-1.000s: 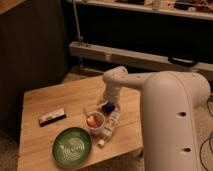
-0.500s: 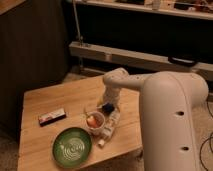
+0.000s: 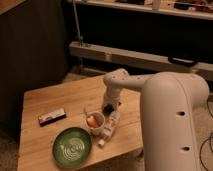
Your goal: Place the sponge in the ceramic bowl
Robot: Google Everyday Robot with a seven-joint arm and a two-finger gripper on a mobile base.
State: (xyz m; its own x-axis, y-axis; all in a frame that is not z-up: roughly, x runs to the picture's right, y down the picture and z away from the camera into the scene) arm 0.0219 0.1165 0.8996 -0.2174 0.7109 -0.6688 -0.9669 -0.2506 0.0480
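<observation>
The ceramic bowl (image 3: 72, 146) is a round green dish with pale spiral lines. It sits near the front edge of the wooden table (image 3: 55, 100). My gripper (image 3: 107, 131) is low over the table, just right of a small white mug (image 3: 95, 121) with orange contents and right of and behind the bowl. The white arm (image 3: 117, 85) bends down to it from the right. The sponge shows between my gripper fingers. It is partly hidden by the gripper.
A flat dark box with a red-white label (image 3: 52, 116) lies on the left part of the table. The robot's large white body (image 3: 172, 125) fills the right side. Behind the table are a dark wall and a metal rail (image 3: 140, 59).
</observation>
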